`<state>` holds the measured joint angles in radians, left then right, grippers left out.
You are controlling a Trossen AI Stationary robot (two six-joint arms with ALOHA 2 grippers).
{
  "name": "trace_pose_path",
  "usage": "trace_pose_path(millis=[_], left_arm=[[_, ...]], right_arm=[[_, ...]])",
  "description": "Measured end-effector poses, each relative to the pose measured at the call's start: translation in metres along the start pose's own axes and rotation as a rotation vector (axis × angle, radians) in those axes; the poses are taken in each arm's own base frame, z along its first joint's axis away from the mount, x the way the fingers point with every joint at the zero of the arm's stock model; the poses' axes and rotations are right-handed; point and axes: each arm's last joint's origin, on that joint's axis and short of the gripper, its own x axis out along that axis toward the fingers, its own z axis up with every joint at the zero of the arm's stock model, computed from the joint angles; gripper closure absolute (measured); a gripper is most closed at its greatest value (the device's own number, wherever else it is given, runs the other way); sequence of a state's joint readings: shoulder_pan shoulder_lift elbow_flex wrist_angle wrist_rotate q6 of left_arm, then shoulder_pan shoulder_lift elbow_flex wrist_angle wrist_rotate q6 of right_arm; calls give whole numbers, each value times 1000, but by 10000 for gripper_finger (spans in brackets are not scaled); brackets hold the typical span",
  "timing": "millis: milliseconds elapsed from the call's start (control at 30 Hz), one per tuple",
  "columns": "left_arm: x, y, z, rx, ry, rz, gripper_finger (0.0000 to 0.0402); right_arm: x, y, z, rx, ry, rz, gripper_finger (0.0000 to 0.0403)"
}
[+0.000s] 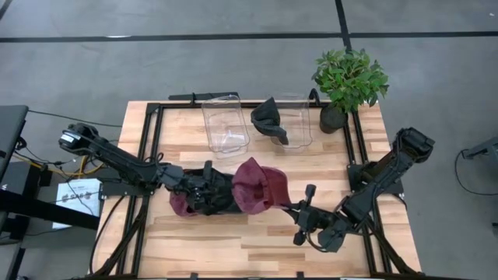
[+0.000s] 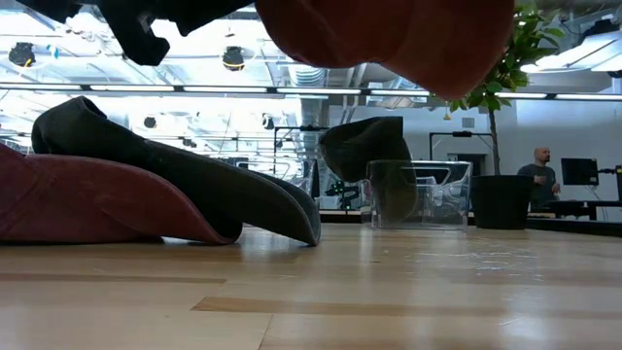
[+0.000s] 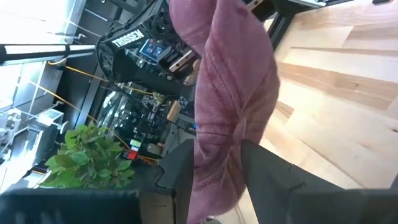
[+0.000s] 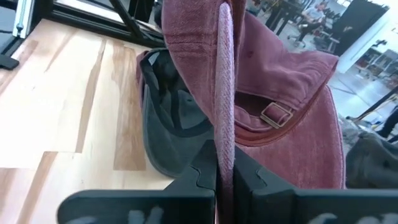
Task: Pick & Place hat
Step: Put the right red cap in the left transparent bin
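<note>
A maroon hat (image 1: 261,187) hangs in the air over the middle of the table, held by my right gripper. My left gripper (image 1: 224,190) is part open around its left side and my right gripper (image 1: 294,208) is shut on its near right edge. The back strap and buckle (image 4: 277,115) show in the right wrist view. Under it, a dark hat (image 2: 194,175) lies across another maroon hat (image 2: 87,199) on the table top. My left gripper has the bunched crown cloth (image 3: 217,168) of the maroon hat between its two part-open fingers (image 3: 177,180). It comes in level from the table's left. The hat is clear of the table. My right gripper pinches the hat's stiff brim (image 4: 224,134) between shut fingers, with the brim standing on edge. It reaches in from the table's near right, slanting a little downward.
Two clear containers (image 1: 226,128) (image 1: 299,117) stand at the far side, with another dark hat (image 1: 271,120) resting on the right one. A potted plant (image 1: 348,78) is at the far right corner. Bare wood lies along the near edge.
</note>
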<state>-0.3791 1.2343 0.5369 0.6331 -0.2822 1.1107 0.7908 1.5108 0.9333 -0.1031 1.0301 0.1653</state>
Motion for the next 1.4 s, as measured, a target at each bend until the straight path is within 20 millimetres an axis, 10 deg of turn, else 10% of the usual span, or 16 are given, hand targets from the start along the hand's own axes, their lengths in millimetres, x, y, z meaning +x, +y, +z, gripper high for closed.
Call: trace_pose_path(millis=[967,1400], left_arm=[[0,-2,3,-206,-127,-88,274],[-1,-4,6,-226,-215,-154,385]], right_arm=[[-7,5,6,-36,-55,9,402],[-7,5,6,-32,-54,14,400]])
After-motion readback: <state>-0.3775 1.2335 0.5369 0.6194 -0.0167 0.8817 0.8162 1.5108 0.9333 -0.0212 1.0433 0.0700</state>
